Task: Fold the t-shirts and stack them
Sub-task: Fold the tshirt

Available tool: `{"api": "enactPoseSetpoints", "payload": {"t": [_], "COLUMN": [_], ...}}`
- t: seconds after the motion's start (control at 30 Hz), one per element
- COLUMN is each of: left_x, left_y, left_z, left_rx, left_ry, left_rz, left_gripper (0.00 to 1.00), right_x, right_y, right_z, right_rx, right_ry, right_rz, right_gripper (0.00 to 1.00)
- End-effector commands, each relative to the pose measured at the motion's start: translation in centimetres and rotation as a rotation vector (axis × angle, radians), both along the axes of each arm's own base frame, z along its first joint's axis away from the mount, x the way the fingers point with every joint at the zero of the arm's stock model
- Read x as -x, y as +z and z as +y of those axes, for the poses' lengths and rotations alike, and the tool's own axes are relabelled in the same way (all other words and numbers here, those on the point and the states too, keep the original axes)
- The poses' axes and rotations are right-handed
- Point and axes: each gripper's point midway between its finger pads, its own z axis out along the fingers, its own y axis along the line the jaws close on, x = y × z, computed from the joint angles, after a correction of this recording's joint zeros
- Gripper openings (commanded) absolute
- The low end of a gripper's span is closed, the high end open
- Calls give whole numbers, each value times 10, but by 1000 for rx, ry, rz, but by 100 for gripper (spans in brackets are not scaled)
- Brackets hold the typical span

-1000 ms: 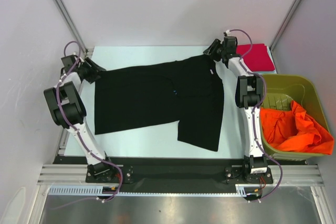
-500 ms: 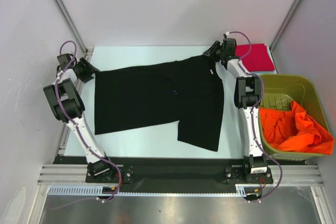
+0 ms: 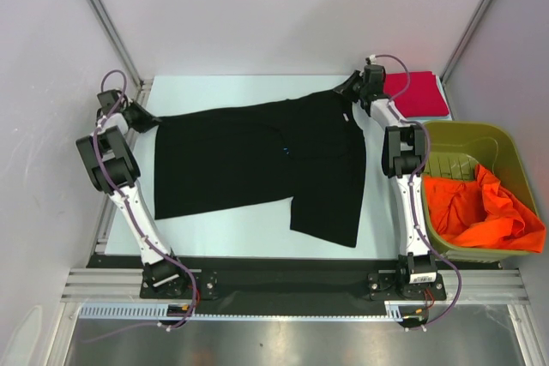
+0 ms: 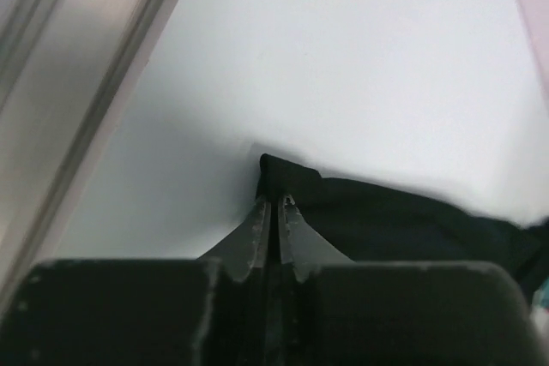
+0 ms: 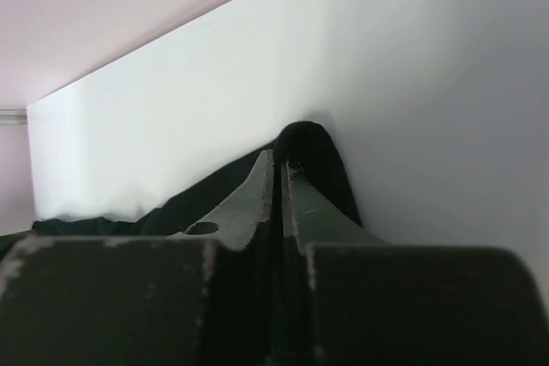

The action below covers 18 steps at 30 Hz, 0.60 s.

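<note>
Top external: black t-shirt (image 3: 257,160) lies flat mid-desk (image 3: 232,225). Its long axis runs left-right, with the right end slightly farther. One section extends toward the near edge on the right. Small blue mark (image 3: 284,151) near its middle.

Left end effector (image 3: 144,117) is clenched on the shirt's far-left corner, right end effector (image 3: 350,87) on its far-right corner. Both wrist views show black cloth pinched.

Red t-shirt (image 3: 420,93) lies folded at far right. Orange t-shirt (image 3: 480,207) is heaped in the green bin (image 3: 480,139) at right.

White walls (image 3: 257,15), metal frame posts (image 3: 99,15).
</note>
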Motion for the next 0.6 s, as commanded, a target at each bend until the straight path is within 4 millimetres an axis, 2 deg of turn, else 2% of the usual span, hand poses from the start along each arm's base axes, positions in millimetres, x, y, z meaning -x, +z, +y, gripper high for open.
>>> {"api": "enactPoseSetpoints", "payload": {"t": [0.0, 0.17, 0.27, 0.3, 0.33, 0.57], "left_x": [-16, -23, -26, -30, -31, -34], "left_y": [8, 15, 16, 21, 17, 14], "left_z": [6, 26, 36, 40, 41, 42], "left_rx": [16, 21, 9, 3, 6, 10], "left_ry": [16, 113, 147, 152, 153, 151], "left_rz": [-50, -73, -73, -85, -76, -65], "left_gripper": [0, 0, 0, 0, 0, 0], "right_x": [-17, -24, -29, -30, -32, -35], "right_y": [29, 43, 43, 45, 45, 30], "right_z": [-9, -31, -44, -44, -49, -42], "right_rx": [-14, 24, 21, 21, 25, -1], "right_ry": [-33, -99, -159, -164, -182, -162], "right_rz": [-96, -134, -137, -144, -149, -136], "right_gripper": [0, 0, 0, 0, 0, 0]}}
